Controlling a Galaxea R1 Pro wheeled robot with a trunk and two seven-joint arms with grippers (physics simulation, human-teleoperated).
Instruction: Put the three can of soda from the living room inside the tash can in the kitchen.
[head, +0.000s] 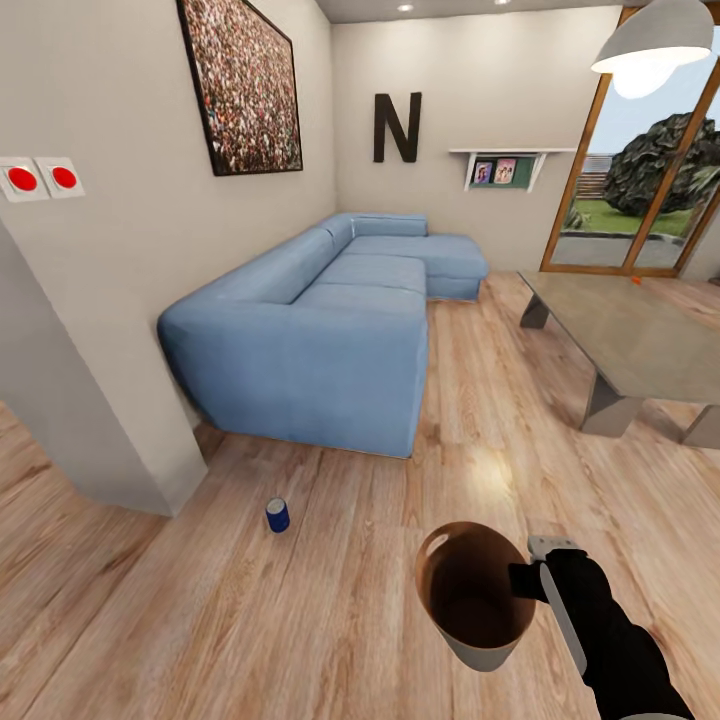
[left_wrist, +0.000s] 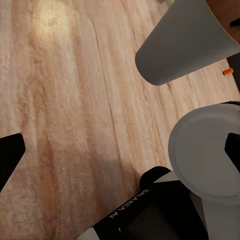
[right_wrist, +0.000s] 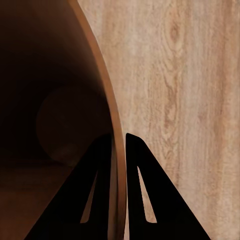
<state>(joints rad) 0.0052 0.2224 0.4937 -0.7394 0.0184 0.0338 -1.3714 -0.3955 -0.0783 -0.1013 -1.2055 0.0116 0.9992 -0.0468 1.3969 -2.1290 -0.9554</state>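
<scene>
In the head view my right gripper (head: 530, 577) is shut on the rim of the tash can (head: 485, 655), a grey tapered basket with a copper rim and dark brown inside, held low above the wood floor. The right wrist view shows the two black fingers (right_wrist: 100, 195) pinching the rim (right_wrist: 107, 100). A dark blue can of soda (head: 277, 515) stands upright on the floor to the left, near the wall corner. A small orange can (head: 636, 281) shows far off by the coffee table. My left gripper (left_wrist: 120, 155) is open over bare floor, below the basket's grey wall (left_wrist: 185, 45).
The light-blue corner sofa (head: 320, 330) runs along the left wall. A low grey coffee table (head: 630, 340) stands at the right. A wall corner (head: 110, 420) juts out at the left. Glass doors (head: 640, 190) are at the back right.
</scene>
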